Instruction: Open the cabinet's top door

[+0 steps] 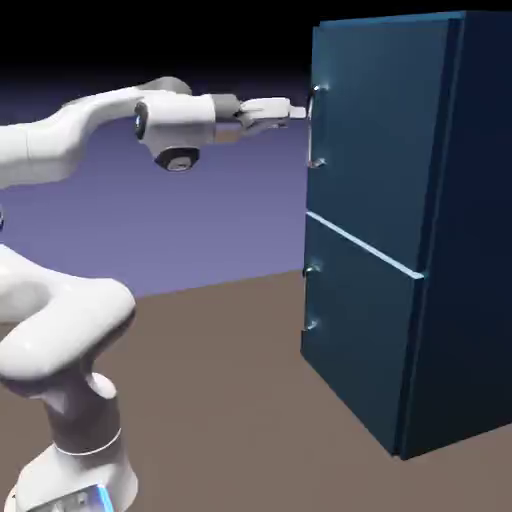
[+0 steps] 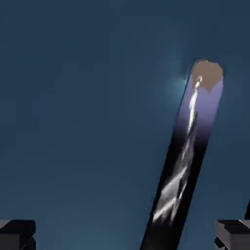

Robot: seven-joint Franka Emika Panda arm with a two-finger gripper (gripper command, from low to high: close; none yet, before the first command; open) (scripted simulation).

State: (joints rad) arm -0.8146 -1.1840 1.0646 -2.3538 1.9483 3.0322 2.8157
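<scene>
The dark-blue cabinet (image 1: pixel 440 260) stands at the exterior view's right, both doors shut. Its top door (image 1: pixel 370 140) carries a slim vertical silver bar handle (image 1: pixel 314 126) near the left edge. My gripper (image 1: pixel 298 112) is stretched out level toward that handle, its tips at the bar's upper part. In the hand view the blue door (image 2: pixel 78 122) fills the picture and the handle (image 2: pixel 183 161) runs slanted from the bottom middle up to the right. It lies between my two grey fingertips (image 2: pixel 17 232), nearer the right one. My gripper (image 2: pixel 126 237) is open and holds nothing.
The shorter lower door (image 1: pixel 355 320) with its own short handle (image 1: pixel 309 297) sits below the top door. The brown floor (image 1: pixel 250 400) stretches between my base and the cabinet. My white arm (image 1: pixel 60 330) rises from the lower left.
</scene>
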